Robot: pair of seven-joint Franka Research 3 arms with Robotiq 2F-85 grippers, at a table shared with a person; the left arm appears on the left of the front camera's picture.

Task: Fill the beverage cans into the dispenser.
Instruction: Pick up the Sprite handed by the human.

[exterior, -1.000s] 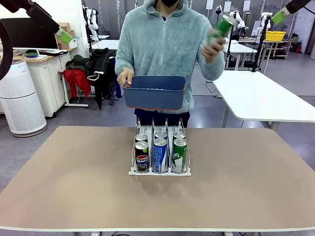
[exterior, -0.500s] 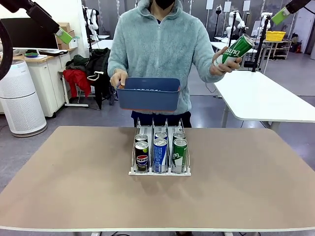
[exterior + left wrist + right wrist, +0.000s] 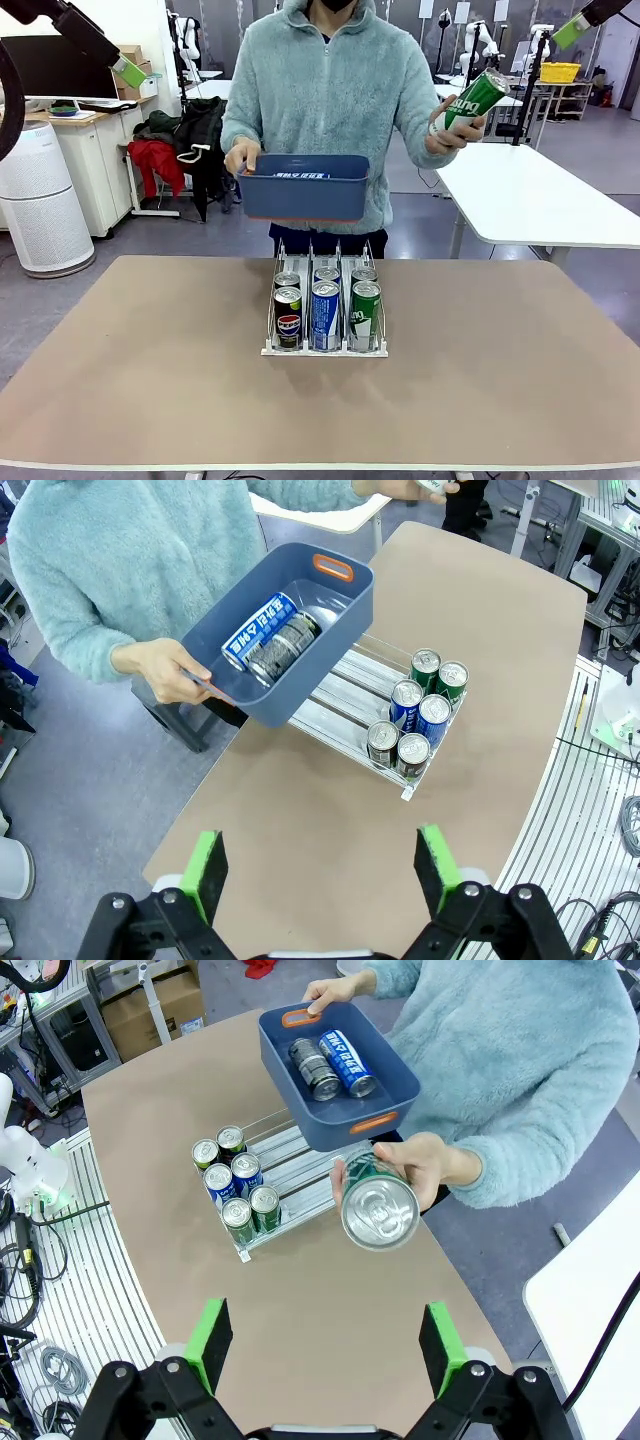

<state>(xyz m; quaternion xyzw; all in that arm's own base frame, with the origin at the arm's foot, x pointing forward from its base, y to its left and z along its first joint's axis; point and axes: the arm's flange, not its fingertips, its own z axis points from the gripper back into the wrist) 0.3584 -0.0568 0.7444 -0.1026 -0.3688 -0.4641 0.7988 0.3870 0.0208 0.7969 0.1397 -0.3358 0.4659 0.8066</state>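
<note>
Left pincer (image 3: 320, 838), right pincer (image 3: 325, 1312) wide; 6 cans (image 3: 326, 310) (green, blue, black) in dispenser (image 3: 300, 352).

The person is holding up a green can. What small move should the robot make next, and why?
Probably the right gripper should ease toward the green can. Its jaws stand open and empty, and the person's hand holds that can up toward it, while the dispenser has free room behind its six cans.
</note>
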